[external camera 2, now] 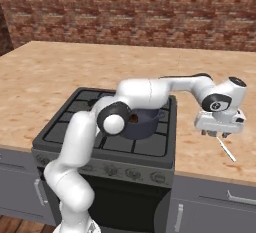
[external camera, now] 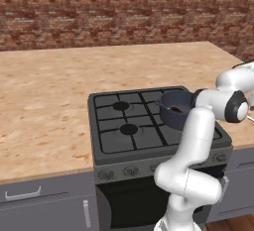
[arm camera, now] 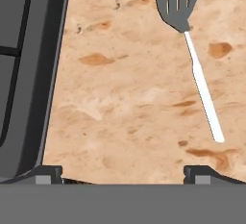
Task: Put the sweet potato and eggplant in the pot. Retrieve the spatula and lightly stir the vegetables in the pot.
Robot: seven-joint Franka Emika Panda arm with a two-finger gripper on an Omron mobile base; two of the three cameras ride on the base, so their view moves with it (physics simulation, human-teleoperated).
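Countertop (external camera: 44, 91) of speckled tan stone runs across my left base view, with a brick wall (external camera: 99, 12) behind it. Moving right, I see the stove (external camera: 124, 126), black grates over four burners. At about 3 o'clock from the stove's centre sits the pot (external camera: 174, 110), on the front right burner, upright. Inside it I can make out a small orange-brown patch, which I take for the sweet potato (external camera: 175, 109); it is too small for me to say more. The eggplant I cannot pick out. My arm crosses in front of the pot's right side.

From the right base view, the pot (external camera 2: 142, 122) shows behind the arm's elbow, and the sweet potato (external camera 2: 133, 119) is a brownish spot at its left inner edge. Further right, at 3 o'clock from the pot, the gripper (external camera 2: 216, 135) hangs over the counter just beside the stove's right edge, pointing down. Its fingers stand wide apart with nothing between them. The spatula (external camera 2: 227, 149) lies flat on the counter just below and to the right of the fingers.

Through the hand view, the stove's edge (arm camera: 33, 74) runs down the left. The spatula (arm camera: 192, 45) lies at about 1 o'clock, dark slotted blade at the top, white handle slanting down toward 5 o'clock. Both fingertips (arm camera: 48, 172) sit at the bottom, far apart, clear of the spatula.
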